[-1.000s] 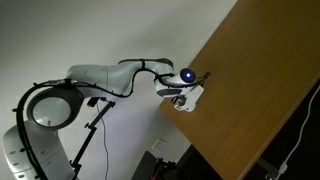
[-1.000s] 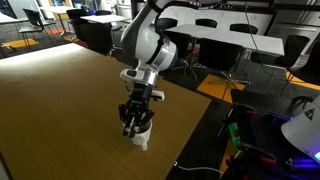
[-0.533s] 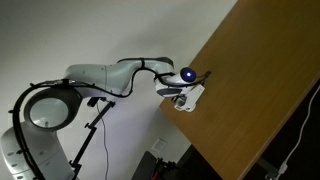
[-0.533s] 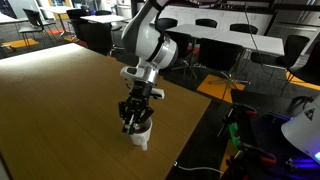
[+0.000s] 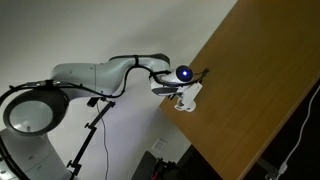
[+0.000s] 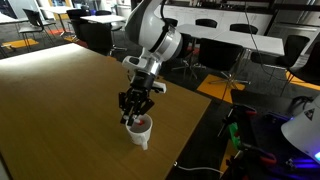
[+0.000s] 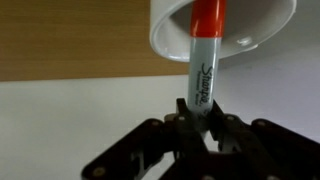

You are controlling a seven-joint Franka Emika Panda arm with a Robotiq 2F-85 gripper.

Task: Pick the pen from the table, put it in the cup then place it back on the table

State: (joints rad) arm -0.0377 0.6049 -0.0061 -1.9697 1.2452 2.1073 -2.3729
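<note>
In the wrist view my gripper is shut on the pen. Its grey lettered barrel sits between the fingers and its red-orange end points down into the mouth of the white cup. In an exterior view the gripper hangs just above the cup, which stands upright near the corner of the brown table. In an exterior view, gripper and cup are small at the table edge. How deep the pen reaches into the cup is not visible.
The cup stands close to the table's edge, with floor beyond it. Black chairs and desks fill the background. A cable hangs past the far table edge.
The gripper has risen a little above the cup with the pen still in it, and the arm has shifted upward.
</note>
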